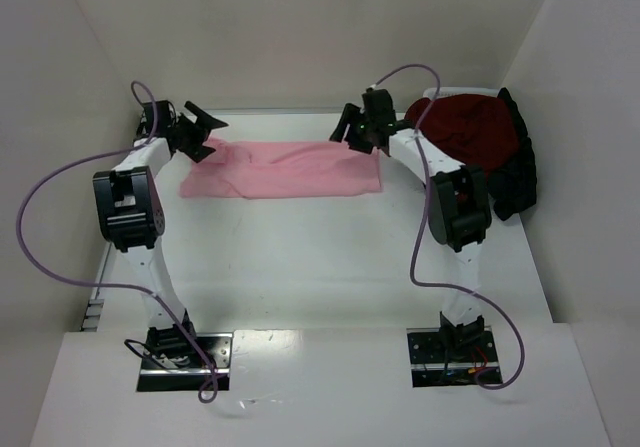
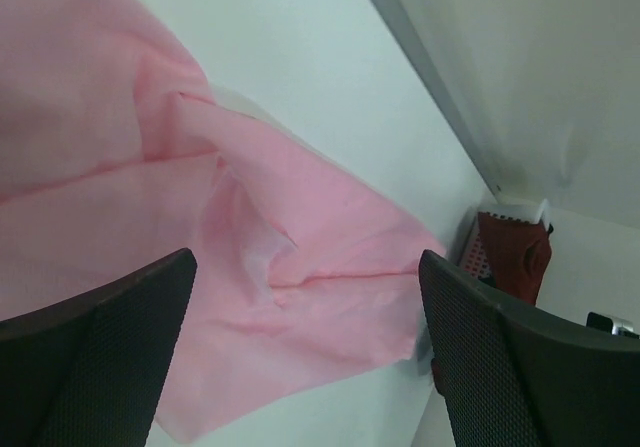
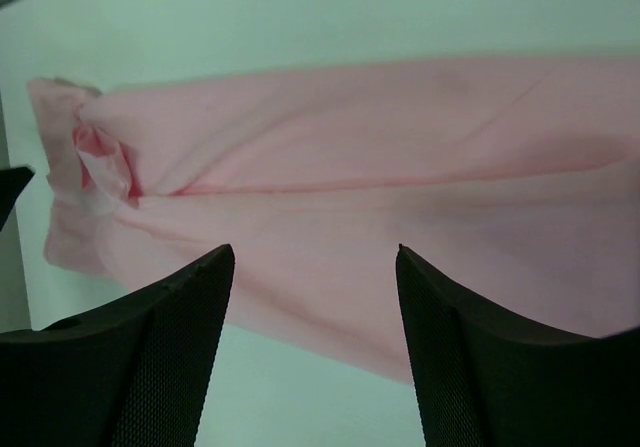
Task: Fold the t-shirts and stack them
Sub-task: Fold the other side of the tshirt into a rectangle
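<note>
The big white worktop (image 1: pixel 320 257) held everything. On its far side lay the light pink cloth t-shirt (image 1: pixel 285 170). It was flat and folded into one long band that ran from left to right. In the far right corner sat a heap of other shirts, a dark red one (image 1: pixel 470 132) on top and a black one (image 1: pixel 518 177) hanging down beside it. That heap was well apart from the pink shirt.

The left tool (image 1: pixel 210 134) hung over the left end of the band, and the right tool (image 1: pixel 348 132) hung over the right end. Each one had its two fingers spread wide with nothing between them.

The long fold looked done, so the job seemed about halfway for this shirt. The next move would likely be to go down, pinch the corners at one end, and bring that end over the other. A pinch that caught only the top layer could pull the fold open.
</note>
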### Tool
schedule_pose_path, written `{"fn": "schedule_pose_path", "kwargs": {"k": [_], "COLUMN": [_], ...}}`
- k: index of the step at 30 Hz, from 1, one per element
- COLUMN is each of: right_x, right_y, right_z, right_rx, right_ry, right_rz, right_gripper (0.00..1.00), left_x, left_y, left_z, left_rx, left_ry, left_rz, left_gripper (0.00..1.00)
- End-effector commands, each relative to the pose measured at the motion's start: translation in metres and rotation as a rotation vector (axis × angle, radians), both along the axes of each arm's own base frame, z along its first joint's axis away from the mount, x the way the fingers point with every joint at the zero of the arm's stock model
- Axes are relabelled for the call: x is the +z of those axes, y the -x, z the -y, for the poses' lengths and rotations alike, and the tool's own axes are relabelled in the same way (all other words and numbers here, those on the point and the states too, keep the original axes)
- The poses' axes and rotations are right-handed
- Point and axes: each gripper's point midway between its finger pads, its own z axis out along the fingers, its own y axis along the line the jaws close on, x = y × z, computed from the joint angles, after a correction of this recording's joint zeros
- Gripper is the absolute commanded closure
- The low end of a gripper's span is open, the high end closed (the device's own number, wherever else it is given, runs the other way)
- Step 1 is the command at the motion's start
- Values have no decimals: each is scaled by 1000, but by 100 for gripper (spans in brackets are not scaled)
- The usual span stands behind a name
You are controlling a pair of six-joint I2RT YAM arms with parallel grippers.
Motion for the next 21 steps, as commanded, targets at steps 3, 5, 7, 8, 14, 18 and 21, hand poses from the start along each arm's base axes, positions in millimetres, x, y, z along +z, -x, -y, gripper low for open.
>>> {"fn": "schedule_pose_path", "kwargs": {"k": [3,5,7,8,14,18,21], "right_x": [60,79,66,74,65,57,45], "right_y": [-28,-35,-32,-34,-36,-34,-33], "right_z": [53,56,49,47,50,53,59], "right_rx": [46,115,227,317,420,499,529], "right_ry": [45,134,173,227,291,368,456], "right_rz": [225,309,304,362,389,416,407], "right_gripper": [28,27,21,16,0,0,0], "left_x": [93,89,80,79,41,10,-4], "left_y": [26,40,50,52,59,66,69], "left_z": [-2,9,18,29,68,88,90], "left_rx": [92,140,182,235,438,526,573], "left_ry": [-88,-105,-93,-77,-136,-119,-110], "left_rz": [132,86,40,20,-101,-190,-234], "left_gripper": [0,0,0,0,0,0,0]}}
